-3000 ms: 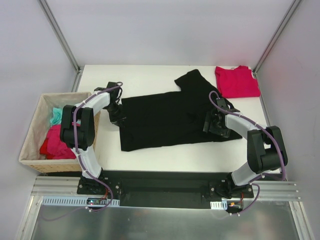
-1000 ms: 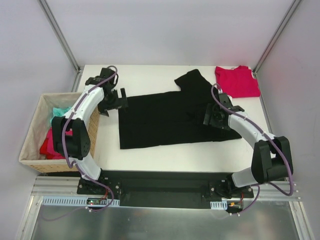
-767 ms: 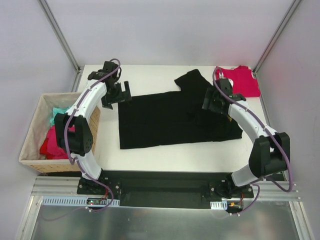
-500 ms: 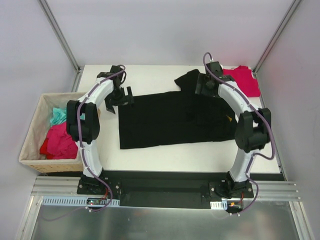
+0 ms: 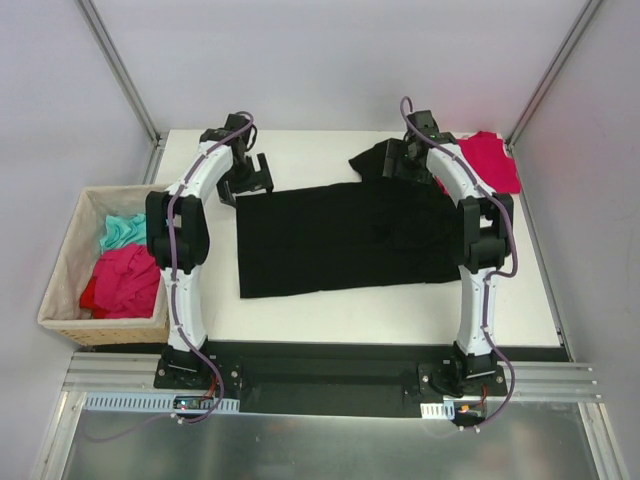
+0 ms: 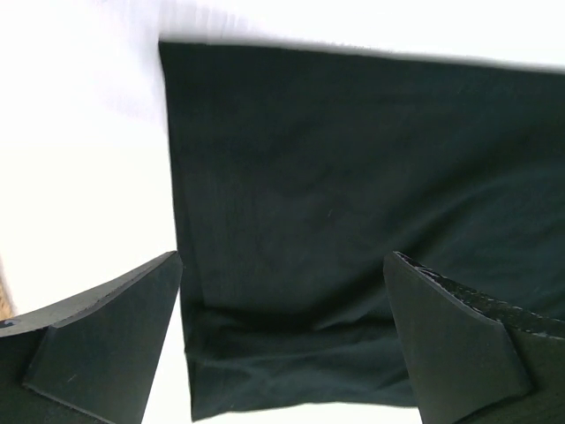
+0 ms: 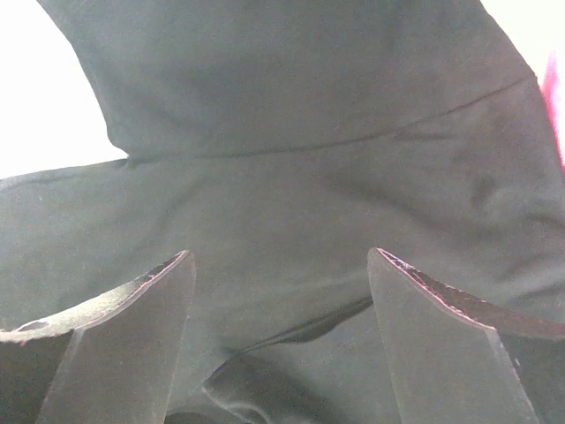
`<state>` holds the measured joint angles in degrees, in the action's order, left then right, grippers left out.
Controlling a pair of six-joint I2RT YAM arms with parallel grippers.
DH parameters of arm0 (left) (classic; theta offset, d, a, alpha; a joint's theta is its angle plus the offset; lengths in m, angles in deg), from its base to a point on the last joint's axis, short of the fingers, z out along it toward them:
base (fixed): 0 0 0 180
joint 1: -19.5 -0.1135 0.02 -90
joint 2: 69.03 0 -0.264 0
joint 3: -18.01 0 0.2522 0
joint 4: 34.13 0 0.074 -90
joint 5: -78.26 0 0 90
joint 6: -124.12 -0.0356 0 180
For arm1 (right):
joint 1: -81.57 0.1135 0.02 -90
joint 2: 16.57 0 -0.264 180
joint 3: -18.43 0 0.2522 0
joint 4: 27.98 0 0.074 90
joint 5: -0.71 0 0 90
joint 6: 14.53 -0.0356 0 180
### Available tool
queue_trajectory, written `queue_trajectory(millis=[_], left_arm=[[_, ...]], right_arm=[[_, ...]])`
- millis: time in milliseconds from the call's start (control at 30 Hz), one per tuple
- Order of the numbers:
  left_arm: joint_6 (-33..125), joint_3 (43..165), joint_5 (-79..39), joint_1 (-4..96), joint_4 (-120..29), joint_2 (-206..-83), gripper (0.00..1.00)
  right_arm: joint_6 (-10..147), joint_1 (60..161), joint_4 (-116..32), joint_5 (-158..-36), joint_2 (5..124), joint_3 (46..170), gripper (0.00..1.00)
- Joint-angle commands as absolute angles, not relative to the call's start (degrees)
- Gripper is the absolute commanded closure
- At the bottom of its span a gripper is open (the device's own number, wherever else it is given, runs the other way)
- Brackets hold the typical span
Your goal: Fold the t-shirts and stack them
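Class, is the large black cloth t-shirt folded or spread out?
Spread out: black t-shirt lies flat across the white table, one sleeve sticking out.

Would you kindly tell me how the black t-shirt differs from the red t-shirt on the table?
The black t-shirt lies spread wide; the red t-shirt is a smaller patch in the far right corner. The left gripper and right gripper hover open over the black t-shirt, neither over the red t-shirt. Both lie ungripped on the table.

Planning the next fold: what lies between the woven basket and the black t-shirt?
In the top view, just a bare strip of white table, crossed overhead by the left arm; nothing else separates basket and black t-shirt.
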<state>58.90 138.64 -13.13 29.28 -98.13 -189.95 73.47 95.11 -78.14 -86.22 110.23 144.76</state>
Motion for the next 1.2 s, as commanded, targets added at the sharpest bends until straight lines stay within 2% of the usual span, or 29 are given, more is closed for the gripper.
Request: queue_trajectory(millis=[0,267,733,1000,1167], left_arm=[[60.8,144.2,-14.4,29.6,-100.3,-194.7,0.01],[62.7,148.7,-16.7,29.6,-101.3,-202.2,0.01],[63.7,148.5,-17.0,29.5,-102.2,-205.2,0.01],[63.0,147.4,-17.2,29.5,-102.5,-204.6,0.01],[61.8,143.7,-16.8,29.5,-102.5,-202.3,0.01]], right_arm=[[72.9,91.6,-81.8,-90.7,111.8,150.0,0.17],[72.3,89.6,-81.8,-92.1,111.9,147.8,0.17],[69.0,89.4,-85.2,-94.1,115.9,145.7,0.18],[66.0,87.5,-82.8,-97.7,113.2,136.3,0.18],[65.1,87.4,-79.2,-97.3,106.5,128.6,0.18]])
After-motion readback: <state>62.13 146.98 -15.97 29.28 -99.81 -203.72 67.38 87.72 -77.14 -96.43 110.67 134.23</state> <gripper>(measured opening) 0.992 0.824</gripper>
